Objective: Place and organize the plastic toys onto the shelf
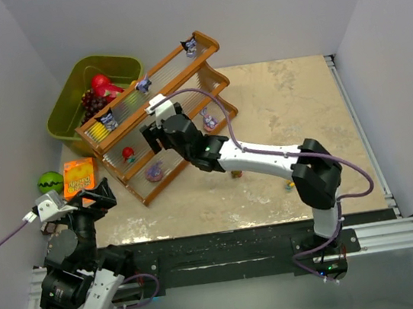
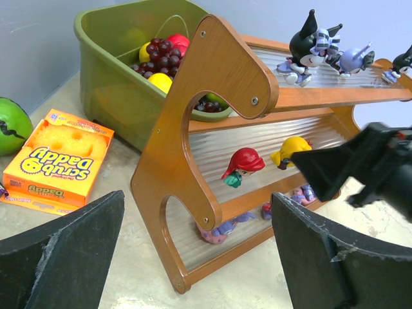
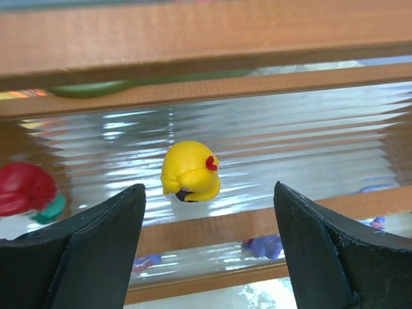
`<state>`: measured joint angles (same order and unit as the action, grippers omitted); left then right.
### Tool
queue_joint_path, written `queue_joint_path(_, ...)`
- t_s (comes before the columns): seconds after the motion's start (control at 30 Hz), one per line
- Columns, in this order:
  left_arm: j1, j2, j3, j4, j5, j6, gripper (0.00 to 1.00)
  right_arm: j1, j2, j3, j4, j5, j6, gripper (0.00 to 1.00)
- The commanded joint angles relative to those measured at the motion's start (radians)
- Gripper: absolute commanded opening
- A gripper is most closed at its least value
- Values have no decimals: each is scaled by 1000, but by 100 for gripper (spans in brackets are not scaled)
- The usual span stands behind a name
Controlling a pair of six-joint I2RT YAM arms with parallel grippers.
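The shelf (image 1: 179,70) stands slanted at the back left, its wooden end panel (image 2: 212,84) close in the left wrist view. Dark figurines (image 2: 308,44) sit on the top tier. On the middle tier are a red-haired toy (image 2: 241,166) and a yellow toy (image 3: 190,170). Purple toys (image 2: 222,228) lie on the bottom tier. My right gripper (image 3: 209,193) is open in front of the middle tier, and the yellow toy rests free just beyond its tips. My left gripper (image 2: 196,206) hangs open near the shelf's left end, holding nothing.
An olive-green bin (image 1: 68,97) with red fruit and grapes stands behind the shelf's left end. A green ball (image 1: 50,182) and an orange sponge box (image 1: 79,176) lie left of the shelf. A small coloured piece (image 1: 289,186) lies by the right arm's elbow. Walls close in on three sides.
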<state>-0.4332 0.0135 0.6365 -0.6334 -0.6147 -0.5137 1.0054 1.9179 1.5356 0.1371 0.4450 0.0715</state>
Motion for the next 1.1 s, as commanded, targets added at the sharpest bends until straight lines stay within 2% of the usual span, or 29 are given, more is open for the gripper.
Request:
queue_joint_path(0.0,4,-67,0,37,-5,-2,100,-5,-154,-76,52,-48,19,83)
queue_joint_path(0.1,4,-64,0,37,-3,-3,100,-5,-256,-168,24,-74,47,83)
queue_joint_path(0.3,4,-60,-1,37,-3,-6,100,-5,-472,-422,-85,55,171,84)
queue_joint_path(0.37,4,-58,-3,37,-2,-6,100,-10,-508,-524,-108,116,198,84)
queue_joint_path(0.47,4,-53,-3,35,1,-6,100,-34,-559,-644,-129,126,266,84)
queue_joint_path(0.7,4,-50,-4,37,1,-9,100,-149,-620,-818,-103,118,419,81)
queue_joint_path(0.9,4,-50,-3,35,-2,-11,100,-169,-710,-930,-77,127,557,67)
queue_joint_path(0.93,4,-50,-4,34,-2,-11,100,-169,-721,-943,-77,136,573,60)
queue_joint_path(1.0,4,-52,-3,34,-3,-12,100,-169,-746,-977,-80,152,625,54)
queue_joint_path(1.03,4,-53,-4,34,-3,-12,100,-171,-746,-986,-80,161,639,44)
queue_joint_path(1.07,4,-53,-3,34,-3,-12,100,-171,-743,-999,-80,162,654,39)
